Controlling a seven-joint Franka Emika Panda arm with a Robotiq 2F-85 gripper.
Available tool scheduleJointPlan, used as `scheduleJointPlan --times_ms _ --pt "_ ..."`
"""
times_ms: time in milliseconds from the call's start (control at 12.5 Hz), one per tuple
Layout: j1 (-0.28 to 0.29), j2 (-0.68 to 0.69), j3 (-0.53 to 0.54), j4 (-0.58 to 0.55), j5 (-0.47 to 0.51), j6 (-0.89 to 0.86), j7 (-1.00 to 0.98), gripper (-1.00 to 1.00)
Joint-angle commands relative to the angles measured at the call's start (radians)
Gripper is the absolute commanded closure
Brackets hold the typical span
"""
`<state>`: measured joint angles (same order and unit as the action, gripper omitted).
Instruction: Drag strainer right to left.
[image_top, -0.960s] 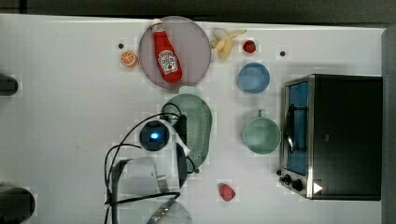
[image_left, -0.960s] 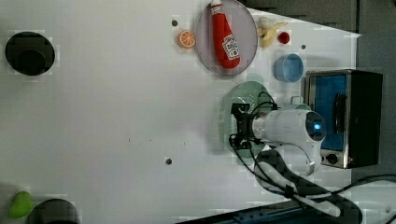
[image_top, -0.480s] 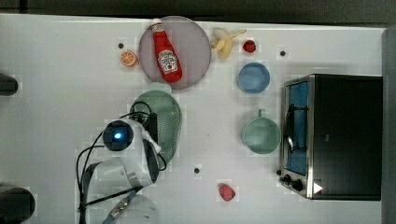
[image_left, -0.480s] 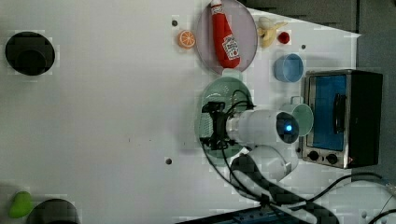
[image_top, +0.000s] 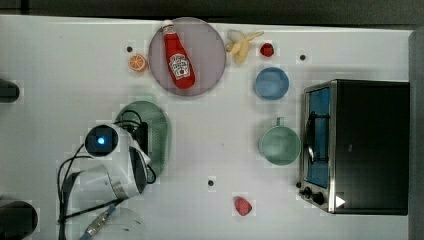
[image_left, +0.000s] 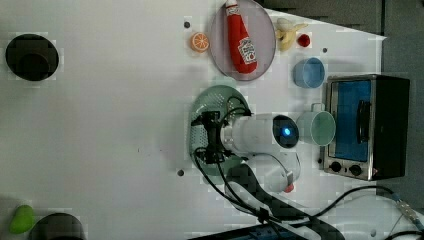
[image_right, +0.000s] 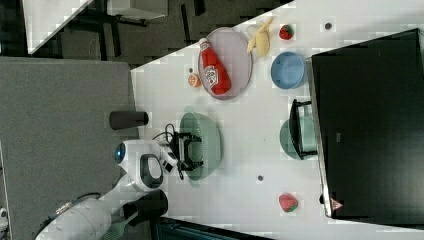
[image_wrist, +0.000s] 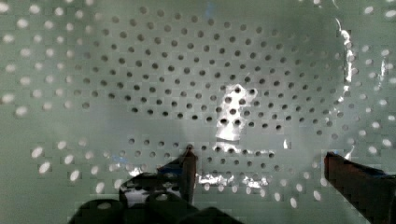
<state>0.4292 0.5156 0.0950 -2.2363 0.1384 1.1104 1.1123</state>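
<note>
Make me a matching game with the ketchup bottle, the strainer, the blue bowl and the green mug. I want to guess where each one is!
Things:
1. ketchup bottle
2. strainer
3. blue bowl
4. green mug

Places, in the top view:
A. right beside the toaster oven
B. lying on the round plate
C. under the end effector
D. just below the banana and strawberry

Pairs: 1-B, 2-C, 3-D, 4-A

Ketchup bottle (image_top: 178, 59) on plate (image_top: 210, 60), strainer (image_top: 159, 131) below it in the top view, mug (image_top: 280, 145) beside toaster oven (image_top: 367, 145)
</note>
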Motion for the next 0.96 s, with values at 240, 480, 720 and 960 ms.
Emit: scheduleJointPlan --times_ms 240,480,720,960 --pt "0.092 0.029 0.004 0.093 0.010 0.002 0.130 -1.00" --pt "0.132 0.053 0.003 0.133 0.011 0.001 0.172 -1.00" --pt "0.157 0.076 0.003 0.176 0.013 -0.011 0.177 -1.00" --pt "0.177 0.097 0.003 0.220 0.034 -0.020 0.186 -1.00"
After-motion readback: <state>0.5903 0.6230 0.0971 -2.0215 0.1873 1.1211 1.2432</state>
